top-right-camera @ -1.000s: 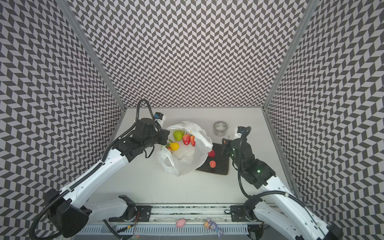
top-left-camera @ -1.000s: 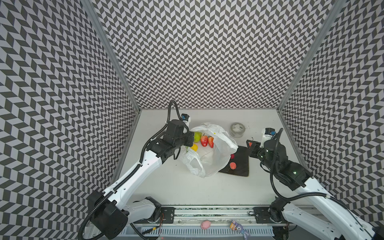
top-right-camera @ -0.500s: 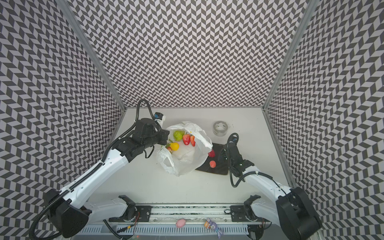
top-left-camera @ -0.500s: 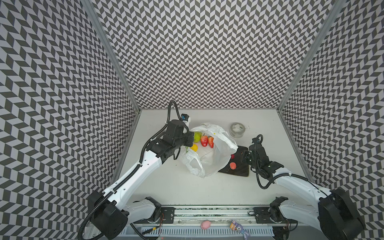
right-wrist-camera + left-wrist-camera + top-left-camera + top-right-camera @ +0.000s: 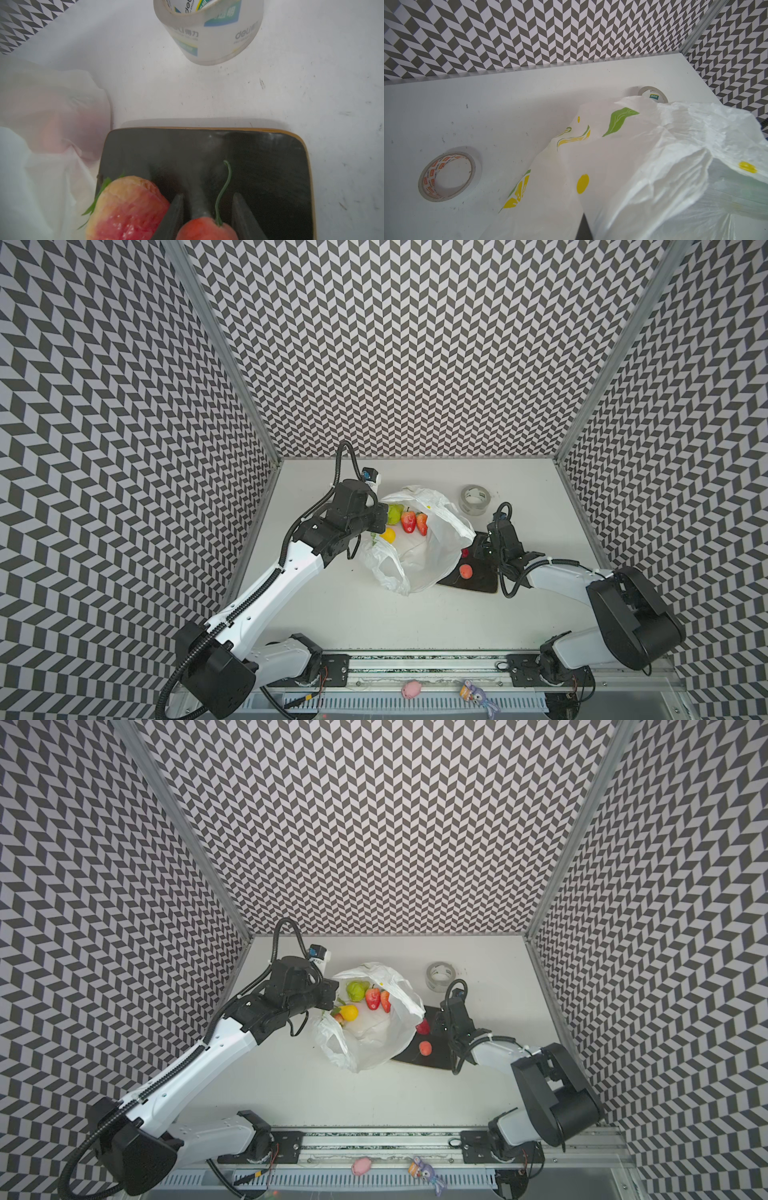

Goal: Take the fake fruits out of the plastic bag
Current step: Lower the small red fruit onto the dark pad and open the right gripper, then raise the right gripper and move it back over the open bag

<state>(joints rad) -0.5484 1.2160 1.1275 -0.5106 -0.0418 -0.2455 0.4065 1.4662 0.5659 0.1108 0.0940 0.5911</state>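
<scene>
**Change:** right gripper (image 5: 207,195) has come down from above onto the tray (image 5: 484,578), its jaws closed round a small stemmed fruit (image 5: 205,228). Left gripper (image 5: 379,519) unmoved, jaws shut, apparently pinching the bag (image 5: 428,560) rim open.
**Meaning:** probably one more fruit about to be set down.
**Tray:** peach (image 5: 466,571); red fruit (image 5: 465,551) at the bag-side edge.
**Bag:** green fruit (image 5: 395,514), two strawberries (image 5: 409,521), lemon (image 5: 388,536).
**Bench** (image 5: 332,614)**:** white, scuffed; tape roll (image 5: 475,499) behind the tray.
**Walls:** grey-and-white chevron.
</scene>
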